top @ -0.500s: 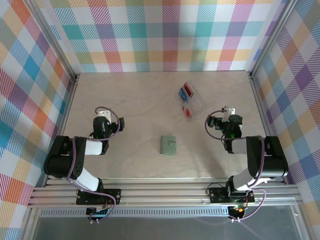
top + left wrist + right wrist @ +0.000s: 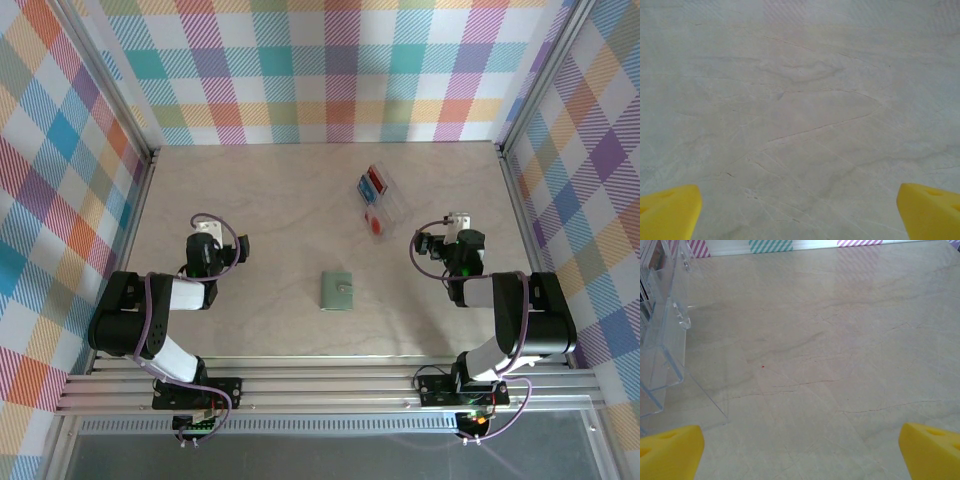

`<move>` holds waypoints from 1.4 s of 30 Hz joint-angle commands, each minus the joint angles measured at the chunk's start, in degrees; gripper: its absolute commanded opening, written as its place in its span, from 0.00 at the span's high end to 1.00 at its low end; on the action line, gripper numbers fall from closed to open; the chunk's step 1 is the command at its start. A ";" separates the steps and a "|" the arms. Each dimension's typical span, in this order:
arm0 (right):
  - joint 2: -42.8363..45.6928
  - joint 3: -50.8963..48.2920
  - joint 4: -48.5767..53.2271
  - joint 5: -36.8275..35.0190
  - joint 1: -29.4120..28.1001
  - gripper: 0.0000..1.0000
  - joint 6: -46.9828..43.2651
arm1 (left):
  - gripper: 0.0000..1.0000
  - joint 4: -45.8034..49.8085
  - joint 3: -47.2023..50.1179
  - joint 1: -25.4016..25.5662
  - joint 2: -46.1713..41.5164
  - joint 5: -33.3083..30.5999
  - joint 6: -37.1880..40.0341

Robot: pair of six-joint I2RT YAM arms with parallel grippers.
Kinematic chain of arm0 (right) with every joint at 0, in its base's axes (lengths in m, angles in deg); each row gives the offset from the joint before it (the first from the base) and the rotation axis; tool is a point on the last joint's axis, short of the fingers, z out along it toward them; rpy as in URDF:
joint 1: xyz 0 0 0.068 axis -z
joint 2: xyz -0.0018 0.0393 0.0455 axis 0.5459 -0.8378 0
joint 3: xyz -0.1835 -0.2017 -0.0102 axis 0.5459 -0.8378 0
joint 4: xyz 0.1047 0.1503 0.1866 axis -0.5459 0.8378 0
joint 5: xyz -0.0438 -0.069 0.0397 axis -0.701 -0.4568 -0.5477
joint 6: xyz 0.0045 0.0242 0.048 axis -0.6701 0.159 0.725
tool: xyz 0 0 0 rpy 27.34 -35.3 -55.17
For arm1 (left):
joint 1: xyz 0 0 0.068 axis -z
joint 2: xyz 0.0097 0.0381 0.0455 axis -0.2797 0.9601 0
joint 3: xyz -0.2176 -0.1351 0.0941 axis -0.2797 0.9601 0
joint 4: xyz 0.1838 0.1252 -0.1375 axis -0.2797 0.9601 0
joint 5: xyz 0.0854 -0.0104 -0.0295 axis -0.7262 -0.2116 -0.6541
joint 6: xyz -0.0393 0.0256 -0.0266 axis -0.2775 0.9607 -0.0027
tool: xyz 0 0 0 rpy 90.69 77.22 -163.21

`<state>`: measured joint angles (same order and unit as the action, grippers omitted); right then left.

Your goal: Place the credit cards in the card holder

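Overhead view, left to right. Left gripper: fingers spread wide and holding nothing, poised over bare table, well apart from every task item. Card holder: sage-green, apparently folded shut, lying flat near the table's centre between the two arms, with no card in or on it. Clear plastic rack: stands beyond and to the right of the holder and contains the credit cards, red and blue at its far end and a pale one with an orange-red mark at its near end. Right gripper: likewise spread and holding nothing, just right of the rack. Judged progress: none. Opening the holder, lifting each card out and inserting it all remain.
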<state>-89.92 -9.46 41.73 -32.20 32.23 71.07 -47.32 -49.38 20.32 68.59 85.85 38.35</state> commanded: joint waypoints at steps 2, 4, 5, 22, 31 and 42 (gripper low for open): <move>-0.19 0.94 -0.70 1.55 -0.33 0.00 -0.54 | 0.00 -0.24 -1.16 -1.09 0.19 1.57 -0.42; -0.19 0.94 -0.63 1.66 -0.24 0.00 -0.51 | 0.00 -0.25 -1.15 -1.03 0.18 1.53 -0.48; -0.15 0.93 -0.61 1.78 -0.28 0.00 -0.51 | 0.00 -0.22 -1.15 -1.07 0.14 1.57 -0.42; 14.08 16.27 37.04 -11.96 -2.56 0.00 12.95 | 0.00 43.81 -21.24 3.46 -9.76 -11.86 -16.47; 10.15 26.16 50.30 5.97 -2.41 0.00 29.17 | 0.00 49.75 -26.87 5.41 -9.36 21.21 -27.96; 17.24 24.70 53.79 8.22 -8.60 0.08 31.46 | 0.02 44.19 -21.01 19.41 -12.88 31.39 -32.91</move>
<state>-75.93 15.57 91.95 -21.21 26.74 101.21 -1.44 -71.04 37.17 56.70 113.13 7.93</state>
